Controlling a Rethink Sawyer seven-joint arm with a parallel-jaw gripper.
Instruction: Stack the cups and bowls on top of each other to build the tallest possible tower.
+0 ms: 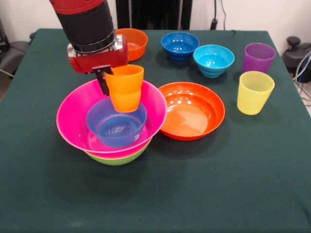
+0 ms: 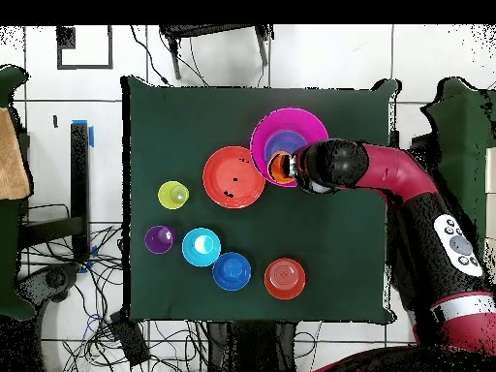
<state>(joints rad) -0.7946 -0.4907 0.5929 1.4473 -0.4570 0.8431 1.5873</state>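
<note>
My gripper (image 1: 119,86) is shut on the orange cup (image 1: 125,87), with one black finger (image 1: 103,83) showing on the cup's left side. The cup hangs upright over the small blue bowl (image 1: 116,127), its base at the bowl's far rim; I cannot tell whether they touch. The blue bowl sits inside the big pink bowl (image 1: 73,121), which is nested in the lime green bowl (image 1: 116,158). In the overhead view the cup (image 2: 280,167) is at the pink bowl's (image 2: 291,126) bottom edge. The yellow cup (image 1: 254,92) and purple cup (image 1: 258,57) stand at the right.
A shallow orange bowl (image 1: 192,110) lies right beside the tower. A small orange bowl (image 1: 133,42), a dark blue bowl (image 1: 180,45) and a cyan bowl (image 1: 214,59) stand along the far side of the green tablecloth (image 1: 155,194).
</note>
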